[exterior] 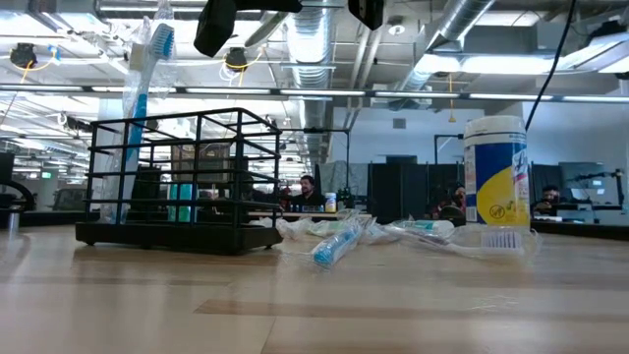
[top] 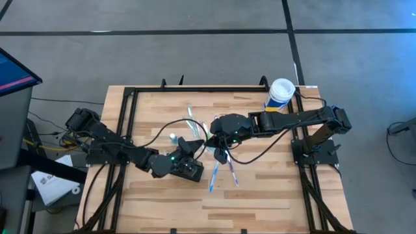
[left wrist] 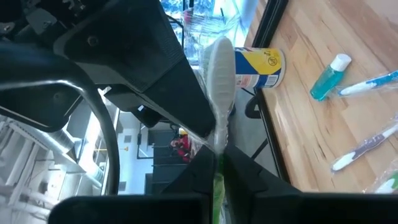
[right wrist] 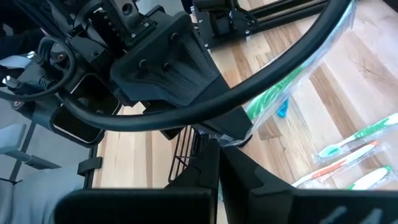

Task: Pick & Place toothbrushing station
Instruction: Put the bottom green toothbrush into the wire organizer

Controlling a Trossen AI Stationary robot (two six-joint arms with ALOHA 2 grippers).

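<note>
Robotics lab in open industrial hall: exposed ceiling ducts (exterior: 324, 59), strip lights, monitor rows (exterior: 403, 187), seated people (exterior: 307, 192), wooden test table (top: 260, 188) on concrete floor.

overhead, table-level, two close wrist views

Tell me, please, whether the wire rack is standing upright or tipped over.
Upright: in the low view the wire rack sits flat on its base on the table, bars vertical.

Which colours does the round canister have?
Blue, yellow and white canister with a white lid; low view shows it best.
</note>
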